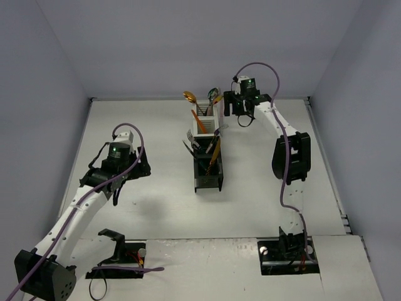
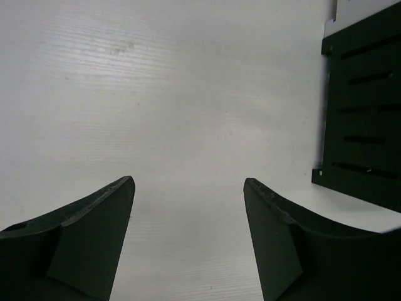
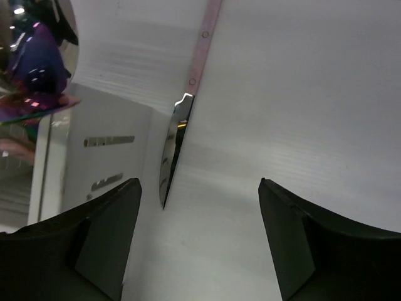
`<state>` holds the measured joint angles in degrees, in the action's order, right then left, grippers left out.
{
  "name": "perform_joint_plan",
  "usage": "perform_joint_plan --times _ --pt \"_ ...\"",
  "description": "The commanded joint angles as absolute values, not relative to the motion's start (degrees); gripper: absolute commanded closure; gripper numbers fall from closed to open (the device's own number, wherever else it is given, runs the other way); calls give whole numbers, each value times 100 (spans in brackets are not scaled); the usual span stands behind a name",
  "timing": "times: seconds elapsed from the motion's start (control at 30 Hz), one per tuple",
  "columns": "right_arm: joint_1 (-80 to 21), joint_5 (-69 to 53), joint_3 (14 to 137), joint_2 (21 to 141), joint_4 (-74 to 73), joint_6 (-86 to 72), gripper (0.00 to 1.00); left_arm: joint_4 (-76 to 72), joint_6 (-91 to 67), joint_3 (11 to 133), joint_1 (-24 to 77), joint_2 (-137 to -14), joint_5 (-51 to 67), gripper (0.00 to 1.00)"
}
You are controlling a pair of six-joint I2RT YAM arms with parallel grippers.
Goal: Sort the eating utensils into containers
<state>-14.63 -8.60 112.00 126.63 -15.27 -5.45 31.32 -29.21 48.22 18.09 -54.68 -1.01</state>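
The containers (image 1: 208,183) stand in a row at mid-table, white bins at the far end and black bins nearer. Several eating utensils stick out of them, among them a gold spoon (image 1: 189,96), an orange piece (image 1: 202,123) and silver forks (image 1: 192,138). My right gripper (image 1: 229,104) (image 3: 199,182) is open, raised above the table beside the far white bin (image 3: 106,157). A pink-handled knife (image 3: 173,147) lies ahead of it along that bin's wall, apart from both fingers. My left gripper (image 1: 143,165) (image 2: 188,182) is open over bare table, with a black bin (image 2: 363,113) to its right.
An iridescent spoon bowl (image 3: 31,69) shows above the white bin in the right wrist view. Black base brackets (image 1: 116,263) (image 1: 289,252) sit at the near edge. Grey walls close in the table on the left, right and far sides.
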Motion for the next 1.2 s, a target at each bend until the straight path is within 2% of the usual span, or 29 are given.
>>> perform_joint_plan --times 0.0,0.5,0.73,0.93,1.17 --pt "-1435 -1124 11520 12901 -434 -327 30 3186 -2986 4742 1725 -5309 304 33" --pt "-1462 -1046 11512 14050 633 -639 42 3401 -2962 4689 1703 -5379 352 33" --pt "-1520 -523 11409 14188 703 -712 42 3426 -2973 4632 1684 -5351 304 33" --pt "-1521 298 10778 13963 703 -706 42 3419 -2997 4626 1661 -5397 264 33" --pt "-1488 536 10059 13639 696 -805 41 3401 -2969 4641 1660 -5476 272 33"
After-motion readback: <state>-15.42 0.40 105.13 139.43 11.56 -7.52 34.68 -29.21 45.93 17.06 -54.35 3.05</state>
